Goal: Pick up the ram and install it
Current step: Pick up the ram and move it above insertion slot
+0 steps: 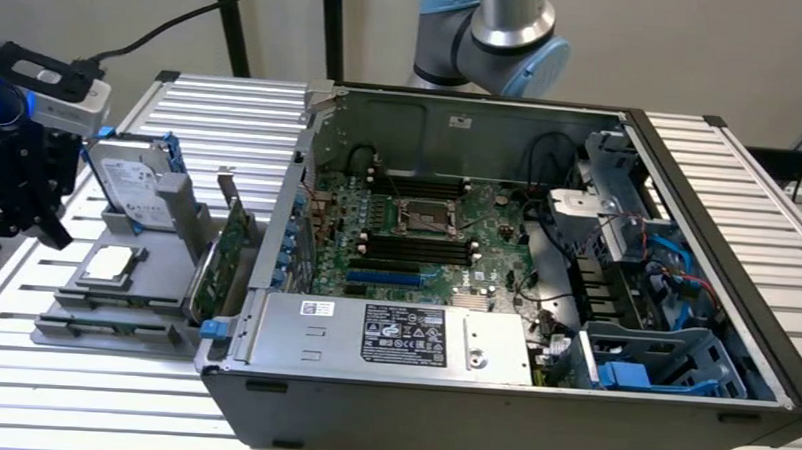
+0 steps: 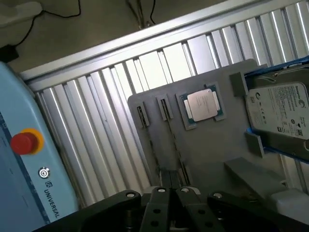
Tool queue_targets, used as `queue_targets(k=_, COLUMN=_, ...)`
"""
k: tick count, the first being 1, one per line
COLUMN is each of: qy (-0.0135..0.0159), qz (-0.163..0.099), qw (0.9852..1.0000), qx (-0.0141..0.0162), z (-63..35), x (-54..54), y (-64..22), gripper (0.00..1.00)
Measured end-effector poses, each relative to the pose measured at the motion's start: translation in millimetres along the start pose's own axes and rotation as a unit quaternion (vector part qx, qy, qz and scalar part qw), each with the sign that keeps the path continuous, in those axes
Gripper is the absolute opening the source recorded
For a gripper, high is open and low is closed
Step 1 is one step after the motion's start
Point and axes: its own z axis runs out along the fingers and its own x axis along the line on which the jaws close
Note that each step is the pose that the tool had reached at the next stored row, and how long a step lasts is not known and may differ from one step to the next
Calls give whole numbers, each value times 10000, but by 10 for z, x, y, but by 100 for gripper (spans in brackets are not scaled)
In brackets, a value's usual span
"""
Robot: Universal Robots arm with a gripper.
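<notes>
Far on the exterior view's left, the gripper (image 1: 53, 238) hangs above the edge of the grey fixture tray (image 1: 53, 329), touching nothing. A wrist camera (image 1: 59, 81) with a cable sits on top of it. In the wrist view the fingers (image 2: 160, 200) are pressed together with nothing between them, and they point down at the tray.

A hard drive (image 1: 133, 184) in a blue frame stands at the back of the tray. A CPU (image 1: 110, 265) lies flat in the middle. The ram (image 1: 110, 326) stands on edge in a slot along the tray's front, apart from the gripper. The wrist view shows it only as a thin edge-on line.

On the side of the tray nearest the case, a larger green expansion card (image 1: 215, 269) with a metal bracket and blue tab stands upright. Everything sits on a slatted aluminium table (image 1: 88, 394).

To the exterior view's right of the tray is an open computer case (image 1: 501, 424). Inside it:
- power supply (image 1: 397, 335) at the front
- motherboard (image 1: 488, 213) behind it
- CPU socket (image 1: 421, 218)
- black memory slots (image 1: 414, 248) just in front of the socket
- blue drive cage (image 1: 650, 364) at the exterior view's right

The arm (image 1: 508, 34) rises behind the case.

The wrist view also shows a light-blue Universal Robots unit (image 2: 29, 183) with a red button (image 2: 23, 143) beside the table.
</notes>
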Motion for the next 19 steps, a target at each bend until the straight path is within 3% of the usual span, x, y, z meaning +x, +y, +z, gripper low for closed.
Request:
queue_targets(k=6, qy=-9, qz=-547, qw=9985, qx=-15, z=45, x=0, y=1, gripper=11)
queue_targets(k=13, qy=-4, qz=-1136, qw=9935, qx=-82, z=95, x=0, y=2, gripper=11)
queue_targets(k=19, qy=23, qz=-1211, qw=9924, qx=-224, z=136, x=-5, y=-60, gripper=11)
